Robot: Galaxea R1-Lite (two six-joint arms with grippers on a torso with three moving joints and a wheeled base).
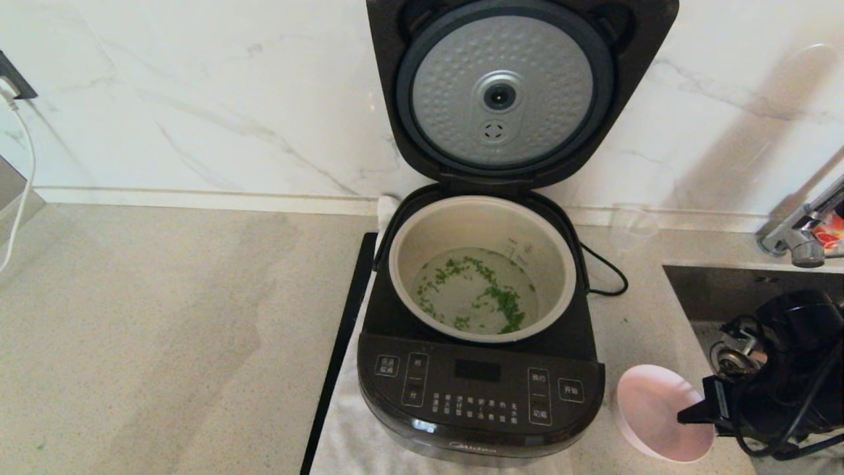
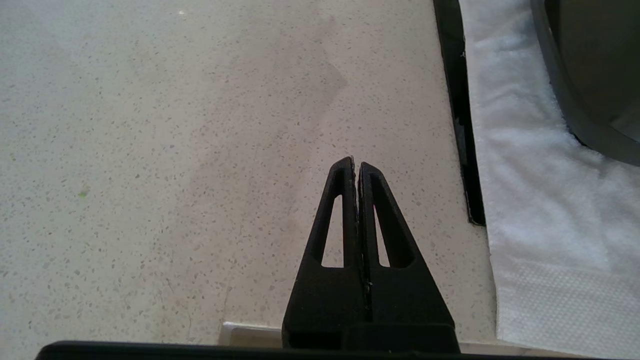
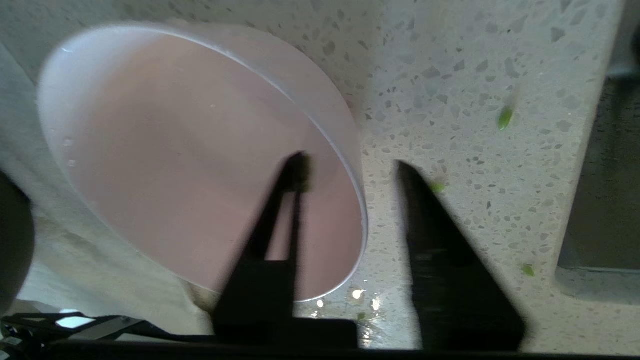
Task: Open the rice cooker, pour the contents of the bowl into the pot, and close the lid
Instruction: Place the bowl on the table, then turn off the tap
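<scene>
The black rice cooker (image 1: 481, 389) stands mid-counter with its lid (image 1: 504, 92) raised upright, dimpled silver disc facing me. The cream pot (image 1: 399, 264) inside holds clear liquid with chopped green bits (image 1: 491, 300). The pale pink bowl (image 1: 649, 409) sits empty right of the cooker near the counter's front edge. My right gripper (image 3: 350, 165) is open and straddles the rim of the bowl (image 3: 190, 165), one finger (image 3: 280, 210) inside and the other outside, neither pressing it. My left gripper (image 2: 356, 162) is shut on nothing, low over bare counter left of the cooker, out of the head view.
A white towel (image 2: 540, 200) lies under the cooker, with a black strip (image 1: 343, 343) along its left side. A clear plastic cup (image 1: 633, 227) stands behind right. Sink (image 1: 719, 290) and faucet (image 1: 801, 231) are at right. Water drops and green bits (image 3: 505, 117) dot the counter.
</scene>
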